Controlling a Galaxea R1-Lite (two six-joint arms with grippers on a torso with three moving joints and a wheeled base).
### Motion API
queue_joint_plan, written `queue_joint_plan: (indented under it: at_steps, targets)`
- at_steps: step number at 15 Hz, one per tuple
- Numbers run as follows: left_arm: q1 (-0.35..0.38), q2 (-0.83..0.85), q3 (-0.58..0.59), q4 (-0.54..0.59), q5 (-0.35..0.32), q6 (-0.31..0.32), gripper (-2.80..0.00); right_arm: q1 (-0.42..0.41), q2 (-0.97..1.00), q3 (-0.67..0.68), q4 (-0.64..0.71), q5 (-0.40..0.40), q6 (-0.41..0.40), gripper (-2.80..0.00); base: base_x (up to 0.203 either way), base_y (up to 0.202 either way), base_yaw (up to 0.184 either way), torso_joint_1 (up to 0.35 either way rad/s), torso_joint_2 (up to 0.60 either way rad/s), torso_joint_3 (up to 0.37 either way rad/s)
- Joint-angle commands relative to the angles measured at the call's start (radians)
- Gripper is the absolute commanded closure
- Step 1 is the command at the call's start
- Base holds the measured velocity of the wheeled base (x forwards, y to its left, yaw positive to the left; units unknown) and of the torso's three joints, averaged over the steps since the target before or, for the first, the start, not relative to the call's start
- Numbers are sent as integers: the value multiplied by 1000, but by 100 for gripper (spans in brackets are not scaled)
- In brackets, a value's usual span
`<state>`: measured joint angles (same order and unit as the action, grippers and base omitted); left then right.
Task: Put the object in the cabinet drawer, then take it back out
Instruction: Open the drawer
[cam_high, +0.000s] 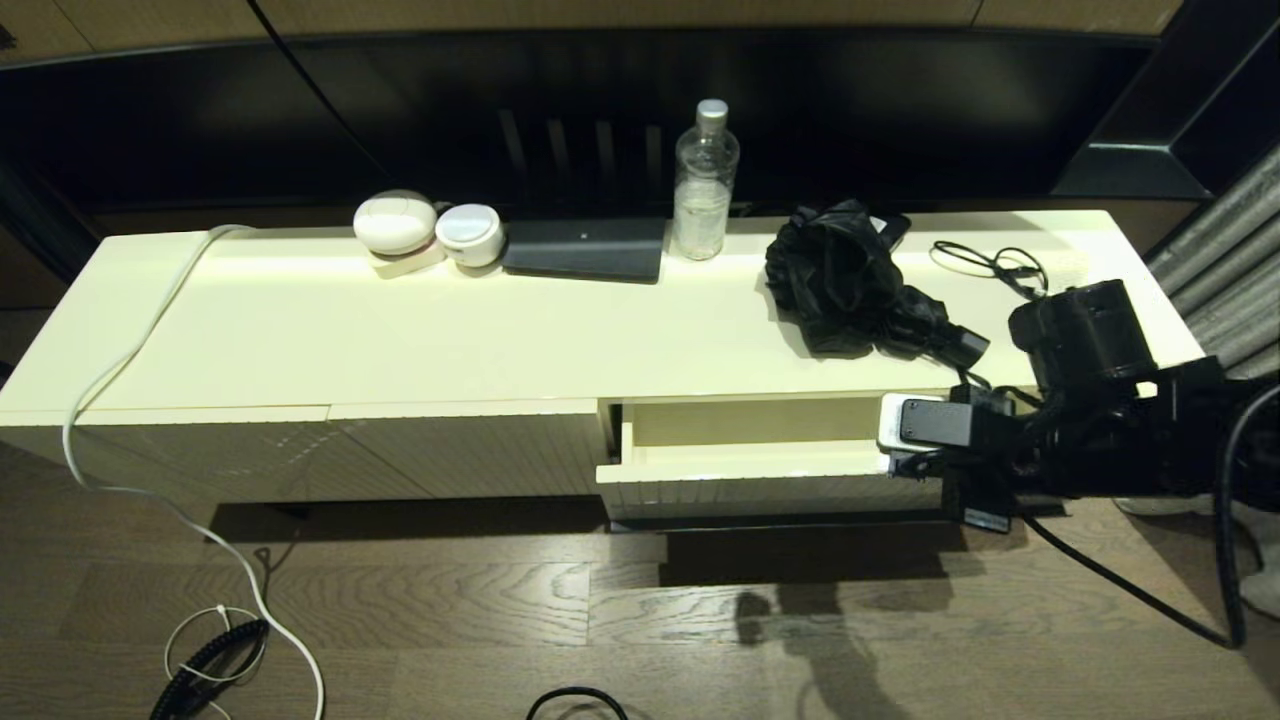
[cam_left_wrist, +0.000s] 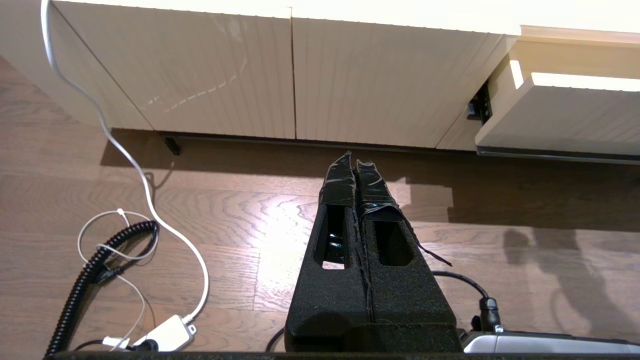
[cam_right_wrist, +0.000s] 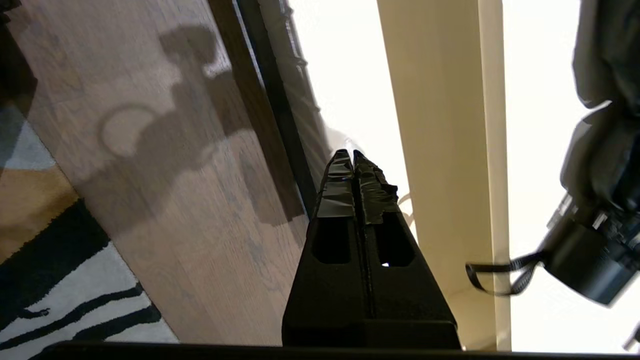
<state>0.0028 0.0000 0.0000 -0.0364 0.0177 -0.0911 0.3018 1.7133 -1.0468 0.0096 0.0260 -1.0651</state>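
Observation:
The black folding umbrella (cam_high: 850, 280) lies in a loose bundle on the right of the cabinet top, its handle (cam_right_wrist: 582, 257) and strap pointing toward the front edge. Just below it the cream drawer (cam_high: 750, 455) stands pulled out, and the visible part of its inside is bare. My right gripper (cam_high: 905, 462) is near the drawer's middle, shut with nothing between its fingertips (cam_right_wrist: 345, 162), which hang over the ribbed drawer front (cam_right_wrist: 305, 105). My left gripper (cam_left_wrist: 354, 160) is shut and hangs low over the floor before the closed ribbed panels, left of the drawer (cam_left_wrist: 560, 120).
On the back of the cabinet top stand a clear water bottle (cam_high: 705, 185), two white round devices (cam_high: 395, 222), a dark flat pad (cam_high: 585, 248) and a thin black cable (cam_high: 990, 262). A white cable (cam_high: 130, 380) runs to the floor beside a coiled cord (cam_high: 210, 660). A striped rug (cam_right_wrist: 60, 295) lies nearby.

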Motion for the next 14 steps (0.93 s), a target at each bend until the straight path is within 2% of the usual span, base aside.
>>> queue_joint_plan:
  at_steps: [1,3,5,7,12,14]
  targets:
    - [0,-2,0,0,1,-1,0,-9,121,-56,-5,-1,-7,0,0,0,0,0,0,0]
    - [0,-2,0,0,1,-1,0,-30,179,-118,-20,-8,-27,0,0,0,0,0,0,0]
    - [0,-2,0,0,1,-1,0,-70,212,-172,-11,-9,-106,0,0,0,0,0,0,0]
    - [0,-2,0,0,1,-1,0,-86,230,-209,-7,-8,-145,0,0,0,0,0,0,0]
    - [0,-2,0,0,1,-1,0,-90,259,-251,3,-8,-173,0,0,0,0,0,0,0]
    - [-1,-2,0,0,1,-1,0,-86,246,-260,75,-4,-173,0,0,0,0,0,0,0]
